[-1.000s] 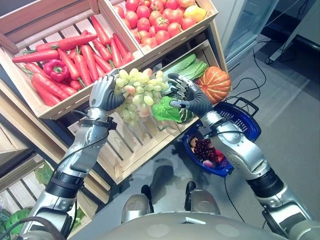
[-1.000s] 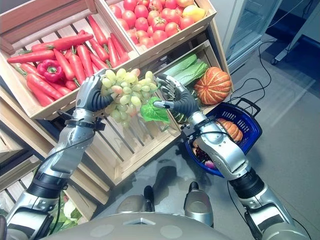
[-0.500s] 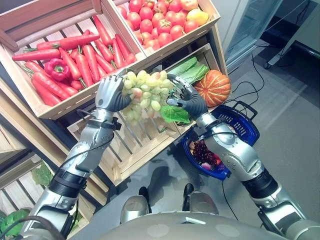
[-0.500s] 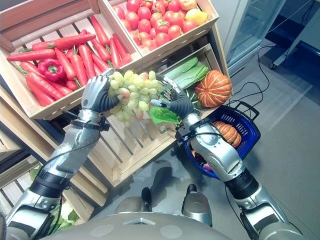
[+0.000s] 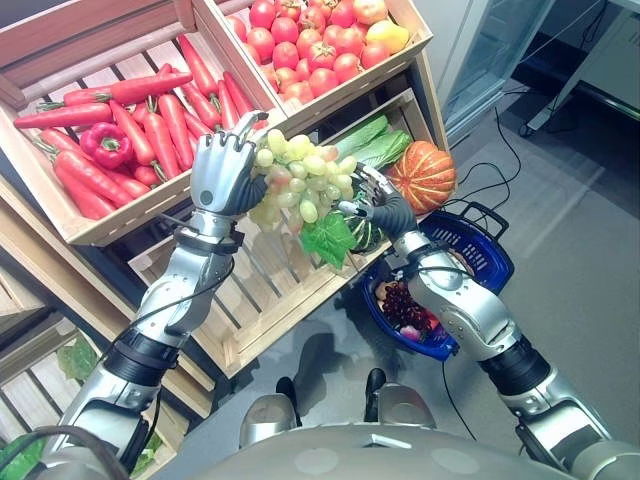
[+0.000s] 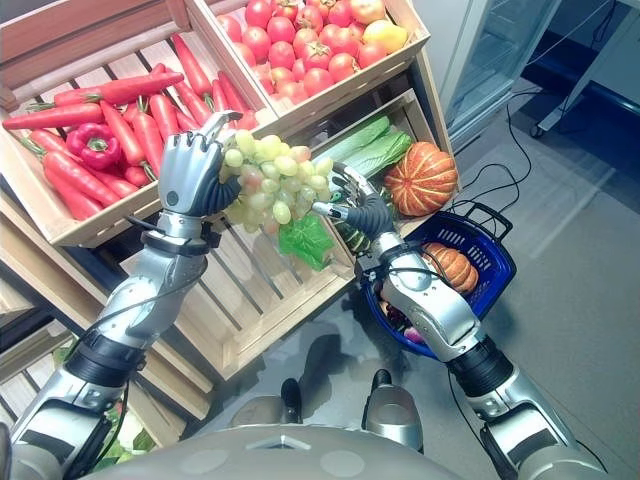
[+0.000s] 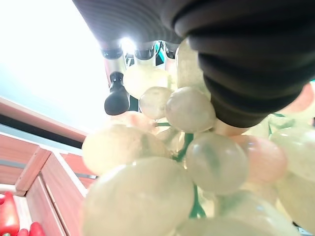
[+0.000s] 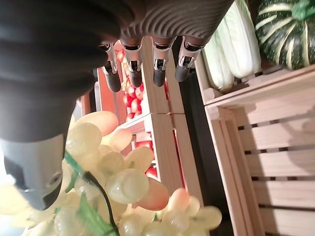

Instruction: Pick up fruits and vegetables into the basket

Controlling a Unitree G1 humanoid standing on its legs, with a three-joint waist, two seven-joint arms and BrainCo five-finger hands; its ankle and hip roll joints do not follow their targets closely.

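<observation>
A large bunch of pale green grapes (image 5: 300, 178) with a green leaf (image 5: 330, 238) hanging under it is held up in front of the crates. My left hand (image 5: 222, 175) grips its left side with curled fingers, and the grapes (image 7: 162, 162) press against the palm. My right hand (image 5: 378, 208) touches the bunch's right side with straight fingers (image 8: 157, 69), the thumb against the grapes (image 8: 118, 182). The blue basket (image 6: 492, 288) stands on the floor below my right arm, holding dark grapes (image 5: 405, 302) and a small orange pumpkin (image 6: 448, 266).
A top crate holds carrots (image 5: 150, 110) and a red pepper (image 5: 105, 143); the one beside it holds tomatoes (image 5: 310, 45). The lower crate (image 5: 270, 290) has leafy greens (image 5: 365, 140) and a big orange pumpkin (image 5: 422, 175). Grey floor lies to the right.
The bunch has risen a little and moved right between both hands. My left hand has turned more upright on it, and the leaf now hangs straight down.
</observation>
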